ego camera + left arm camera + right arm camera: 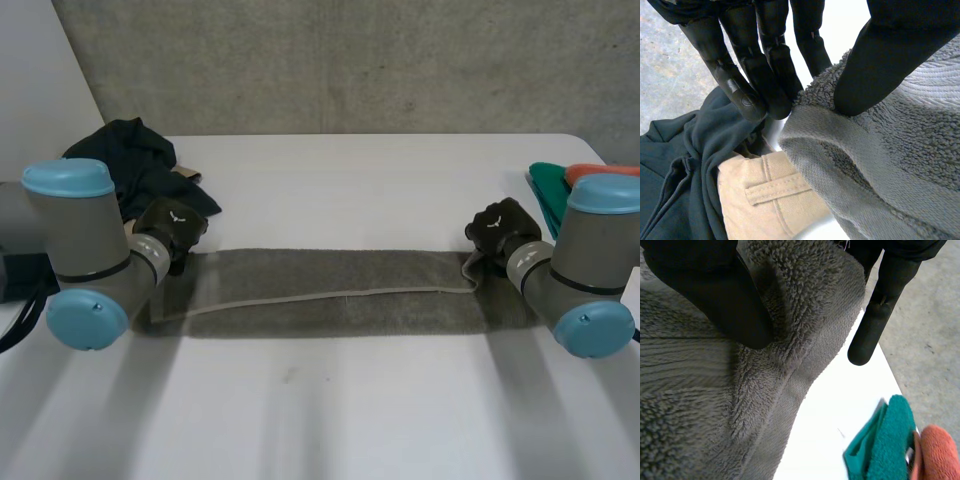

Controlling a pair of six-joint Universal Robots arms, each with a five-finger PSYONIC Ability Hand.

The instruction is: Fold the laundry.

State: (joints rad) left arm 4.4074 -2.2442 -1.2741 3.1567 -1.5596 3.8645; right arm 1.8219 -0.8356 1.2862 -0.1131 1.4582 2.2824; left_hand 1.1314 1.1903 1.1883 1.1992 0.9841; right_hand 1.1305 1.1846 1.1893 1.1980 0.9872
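A grey towel (340, 292) lies stretched in a long folded band across the table's middle. My left hand (170, 228) is at its left far corner; in the left wrist view the thumb (875, 65) and fingers (765, 80) pinch the towel's corner (820, 107). My right hand (503, 232) is at the right far corner. There the thumb (715, 300) presses on the towel's pile (790, 340) with the fingers behind the edge, pinching it.
A dark green garment (140, 160) with a tan piece (765, 195) lies heaped at the table's far left, just beyond my left hand. Teal (885, 440) and orange cloths (600, 172) sit at the right edge. The white table (330, 410) is bare in front.
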